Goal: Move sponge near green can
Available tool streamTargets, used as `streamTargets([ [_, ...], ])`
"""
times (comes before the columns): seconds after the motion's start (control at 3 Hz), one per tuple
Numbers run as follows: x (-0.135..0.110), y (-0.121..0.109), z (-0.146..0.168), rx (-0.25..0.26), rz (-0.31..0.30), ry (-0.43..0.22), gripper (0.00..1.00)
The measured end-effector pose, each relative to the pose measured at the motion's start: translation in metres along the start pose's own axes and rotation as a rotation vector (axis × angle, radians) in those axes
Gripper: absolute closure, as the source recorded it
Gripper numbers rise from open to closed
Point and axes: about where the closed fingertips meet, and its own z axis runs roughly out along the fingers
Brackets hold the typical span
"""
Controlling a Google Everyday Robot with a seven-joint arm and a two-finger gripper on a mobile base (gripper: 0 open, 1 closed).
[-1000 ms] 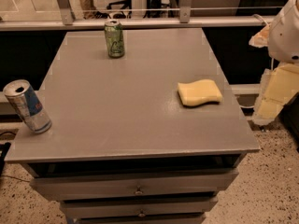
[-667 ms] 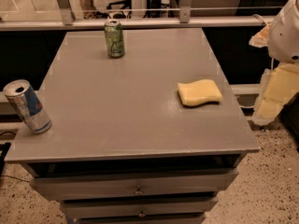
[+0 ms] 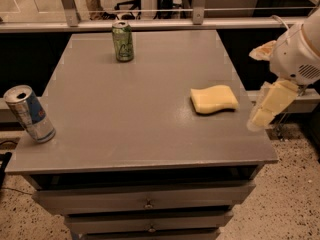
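Counter: grey, drawers below. Gripper hangs off its right edge, apart from the sponge, holding nothing; it is fully open. The sponge lies flat near that edge. The green can stands upright at the back edge, well apart. Best approach is probably from above, gripping across the sponge's short width.

Pincer off table edge (open gap to sponge).

silver-and-blue can near left edge of grey table, drawers beneath
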Motion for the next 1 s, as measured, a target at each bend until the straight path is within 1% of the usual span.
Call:
streamTargets([
  [0.33, 0.0, -0.019, 0.032, -0.003, 0.014, -0.098, 0.0],
  [0.67, -0.003, -0.037, 0.064, -0.008, 0.04, -0.159, 0.0],
  [1.0, -0.003, -0.056, 0.101, -0.017, 0.071, -0.192, 0.0],
])
